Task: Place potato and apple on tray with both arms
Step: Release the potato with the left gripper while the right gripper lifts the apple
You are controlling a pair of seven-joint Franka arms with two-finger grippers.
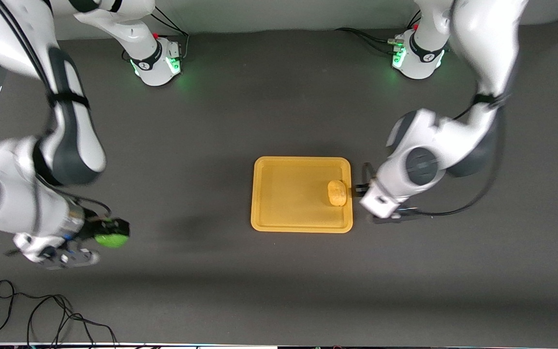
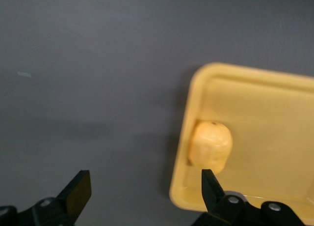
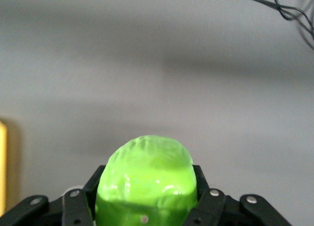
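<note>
Two glossy white arms with dark grey joints rise from round bases glowing green, black cables trailing off them. Black fingers carry small silver screws; the left wrist seems to end in a boxy white block.

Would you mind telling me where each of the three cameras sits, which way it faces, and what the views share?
Front view: high across the table, facing both white arms and their bases, over the flat rectangular yellow-orange tray.
Left wrist view: on the left arm's wrist, facing the tray's edge; the open left gripper frames the small oblong yellow-orange potato.
Right wrist view: on the right arm's wrist; the right gripper grips the round bright green apple.
Shared: potato and tray appear in the front and left wrist views.
</note>
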